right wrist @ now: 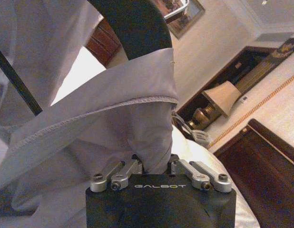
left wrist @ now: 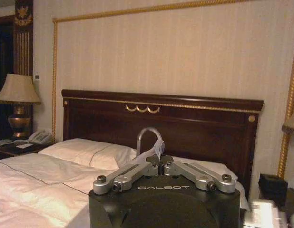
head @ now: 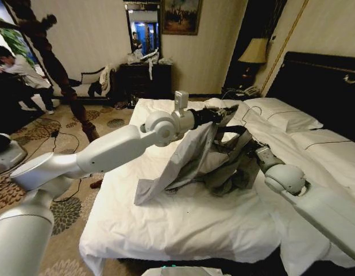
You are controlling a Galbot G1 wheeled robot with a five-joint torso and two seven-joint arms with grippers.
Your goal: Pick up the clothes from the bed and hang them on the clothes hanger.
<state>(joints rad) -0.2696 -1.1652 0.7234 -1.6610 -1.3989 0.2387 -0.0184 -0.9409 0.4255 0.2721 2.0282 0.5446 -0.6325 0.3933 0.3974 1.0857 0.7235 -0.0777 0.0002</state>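
Note:
The light-grey clothes (head: 195, 158) hang in creased folds over the middle of the white bed (head: 183, 230), their lower edge trailing on the duvet. My left gripper (head: 225, 114) is above them, shut on an edge of the clothes. A thin black bar of the clothes hanger (right wrist: 16, 88) runs under the cloth. My right gripper (right wrist: 155, 164) is shut on a fold of the clothes (right wrist: 113, 104). In the head view it is buried in the cloth at the end of my right arm (head: 284, 178).
The black headboard (head: 321, 80) and pillows (head: 286, 115) are at the right. A lamp (head: 255, 52) and a phone stand on the nightstand. A dark dresser (head: 146, 77) and a chair with garments (head: 100, 80) are at the far wall. A person (head: 19, 72) and cables on the carpet are at the left.

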